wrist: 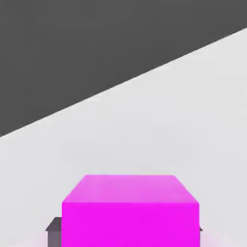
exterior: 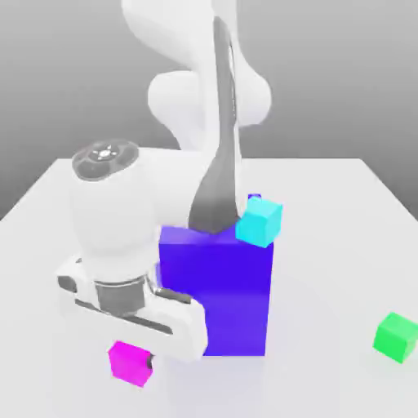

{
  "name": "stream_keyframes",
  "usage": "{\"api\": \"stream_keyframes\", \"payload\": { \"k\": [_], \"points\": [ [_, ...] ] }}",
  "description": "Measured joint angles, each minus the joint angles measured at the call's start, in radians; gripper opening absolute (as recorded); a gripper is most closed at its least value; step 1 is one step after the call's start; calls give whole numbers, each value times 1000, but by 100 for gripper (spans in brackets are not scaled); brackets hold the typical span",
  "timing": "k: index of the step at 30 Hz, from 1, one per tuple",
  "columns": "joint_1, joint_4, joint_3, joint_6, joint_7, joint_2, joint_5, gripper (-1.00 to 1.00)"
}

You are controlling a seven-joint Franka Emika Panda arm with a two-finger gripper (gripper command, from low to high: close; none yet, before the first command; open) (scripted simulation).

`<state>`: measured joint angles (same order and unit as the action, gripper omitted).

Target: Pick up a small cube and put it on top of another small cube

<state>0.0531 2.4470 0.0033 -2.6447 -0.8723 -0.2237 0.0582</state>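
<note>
The magenta cube (exterior: 131, 363) is clamped between the fingers of the gripper (wrist: 124, 231), at the exterior view's near left. Just beside the arm stands the big blue-violet block (exterior: 220, 298), in the middle, with a cyan cube (exterior: 260, 222) at its upper right. A green cube (exterior: 397, 337) lies near right, well apart, on the pale table (exterior: 326, 245).

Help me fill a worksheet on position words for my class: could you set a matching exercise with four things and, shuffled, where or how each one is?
1. magenta cube
2. cyan cube
3. green cube
4. blue block

A. near the exterior view's right edge
B. held in the claw
C. largest of the four
D. overlapping the block's upper edge in the exterior view

Pairs: 1-B, 2-D, 3-A, 4-C
</note>
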Motion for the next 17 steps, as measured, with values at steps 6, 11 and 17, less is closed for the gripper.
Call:
{"api": "stream_keyframes", "payload": {
  "k": [6, 11, 17],
  "points": [
    [-146, 41, 166, 17, 108, 60, -57, -100],
    [-290, 55, 307, -8, 177, 55, -144, -100],
    [-415, 21, 295, -92, 145, -66, -271, 100]
  ]
}}
